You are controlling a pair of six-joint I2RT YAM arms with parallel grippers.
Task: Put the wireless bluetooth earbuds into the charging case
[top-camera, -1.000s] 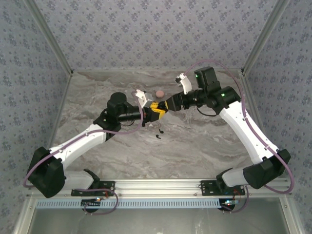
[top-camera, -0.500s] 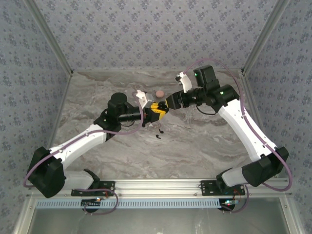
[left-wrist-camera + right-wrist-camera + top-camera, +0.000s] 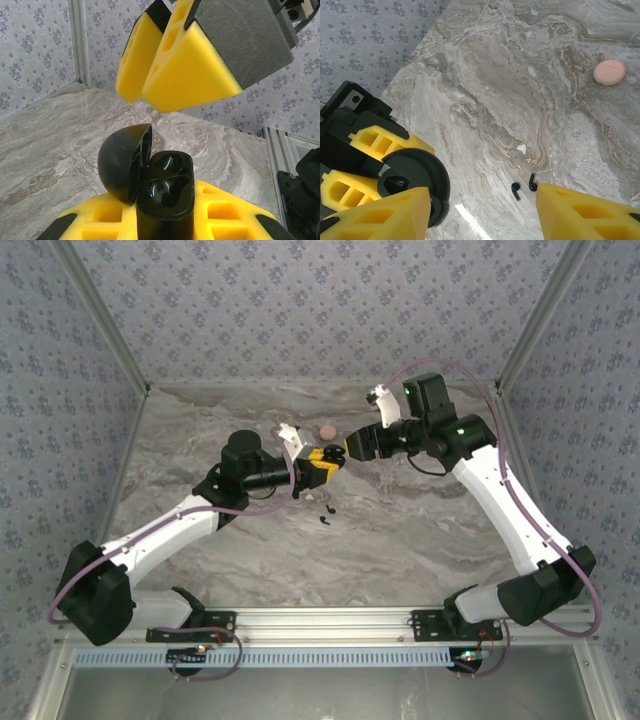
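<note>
My left gripper (image 3: 322, 464) is shut on the black charging case (image 3: 165, 195), gripping its lower body between yellow pads (image 3: 235, 217). The case's round lid (image 3: 120, 165) stands swung open to the left, and both glossy wells inside hold nothing. My right gripper (image 3: 348, 448) hovers open just beyond the case, its yellow fingers (image 3: 192, 70) above the case in the left wrist view. From the right wrist, the case (image 3: 415, 172) sits by the left fingertip. Two small black earbuds (image 3: 515, 190) (image 3: 532, 184) lie side by side on the marble, also visible from above as the earbuds (image 3: 325, 511).
A pink disc (image 3: 327, 430) rests on the marble table (image 3: 420, 530) behind the grippers, also seen as the pink disc (image 3: 609, 72). Patterned walls enclose the table on three sides. Bare marble spreads around the earbuds.
The right gripper has drawn back a little to the right, away from the case, with its jaws slightly wider. The left arm and the case have stayed put.
</note>
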